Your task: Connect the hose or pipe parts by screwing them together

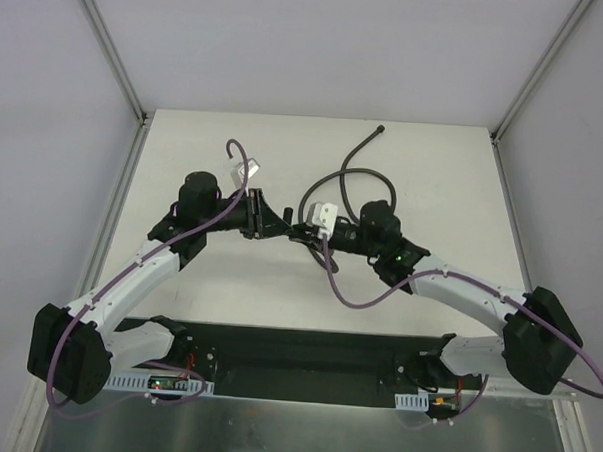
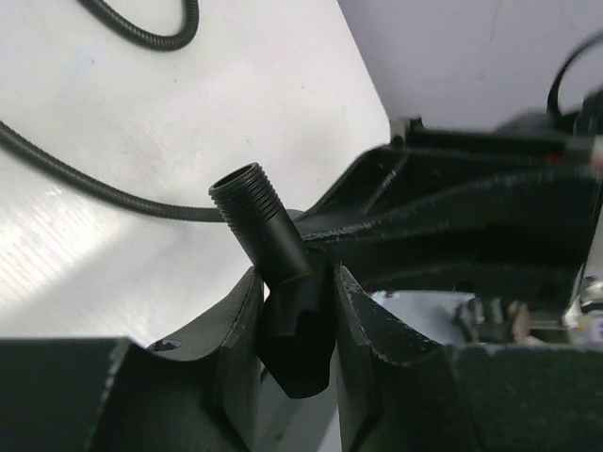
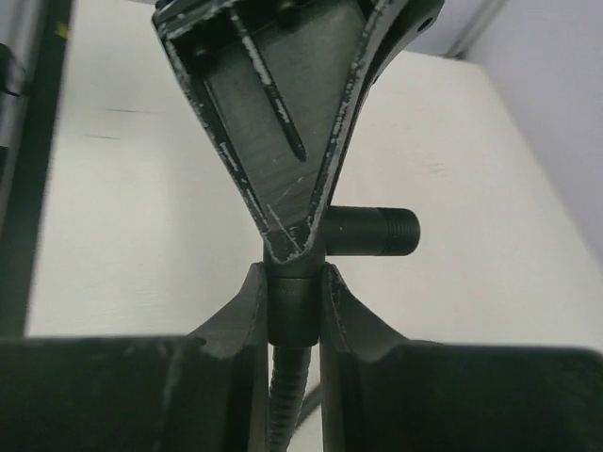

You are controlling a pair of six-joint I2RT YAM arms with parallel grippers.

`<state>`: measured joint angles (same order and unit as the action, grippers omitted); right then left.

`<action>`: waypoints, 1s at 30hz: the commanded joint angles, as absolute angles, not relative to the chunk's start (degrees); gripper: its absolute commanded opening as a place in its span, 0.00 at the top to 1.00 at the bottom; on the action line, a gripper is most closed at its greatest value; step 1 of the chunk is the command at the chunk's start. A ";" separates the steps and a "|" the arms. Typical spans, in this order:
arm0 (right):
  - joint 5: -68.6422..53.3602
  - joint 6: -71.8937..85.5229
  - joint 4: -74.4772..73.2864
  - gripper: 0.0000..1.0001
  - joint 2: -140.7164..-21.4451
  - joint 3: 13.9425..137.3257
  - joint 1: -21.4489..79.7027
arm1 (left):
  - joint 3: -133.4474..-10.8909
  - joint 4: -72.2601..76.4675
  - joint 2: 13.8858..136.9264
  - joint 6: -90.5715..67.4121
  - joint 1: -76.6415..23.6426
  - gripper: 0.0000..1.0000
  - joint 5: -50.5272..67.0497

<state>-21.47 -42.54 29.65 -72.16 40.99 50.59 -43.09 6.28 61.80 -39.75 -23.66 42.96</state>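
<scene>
In the left wrist view my left gripper (image 2: 297, 315) is shut on the body of the small black T-shaped fitting (image 2: 273, 250). Its threaded end points up and to the left. My right gripper (image 3: 296, 306) has its jaws closed on the smooth end nut of the dark-grey hose (image 3: 288, 395), directly under the fitting (image 3: 372, 232). The left fingers (image 3: 283, 122) hang over that joint. From above, the left gripper (image 1: 278, 225) and right gripper (image 1: 312, 232) meet tip to tip over the table's middle. The hose (image 1: 356, 158) loops away toward the back of the table.
Purple cables (image 1: 353, 298) run along both arms. White walls with metal corner posts (image 1: 114, 53) enclose the white table (image 1: 444, 182). A black base plate (image 1: 296, 361) spans the near edge. A slack stretch of hose (image 2: 94, 188) lies on the table right of the fitting.
</scene>
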 commanded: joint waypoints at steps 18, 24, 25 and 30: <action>-1.29 -44.00 29.43 0.23 -64.78 35.43 54.83 | -44.30 6.50 62.23 -46.65 -23.82 1.00 40.96; 14.47 -58.08 38.14 0.30 -69.16 35.33 65.03 | -42.98 6.68 61.70 -57.30 -23.82 1.00 40.96; 15.89 -59.66 38.67 0.32 -71.17 36.20 65.82 | -42.80 6.68 61.44 -58.96 -23.91 1.00 41.04; 21.35 -63.01 45.61 0.64 -77.16 37.79 69.08 | -42.80 6.77 60.91 -61.35 -23.91 1.00 43.67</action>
<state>13.37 -57.39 37.21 -74.15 35.16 67.66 -42.81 3.33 63.18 -55.79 -23.64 41.34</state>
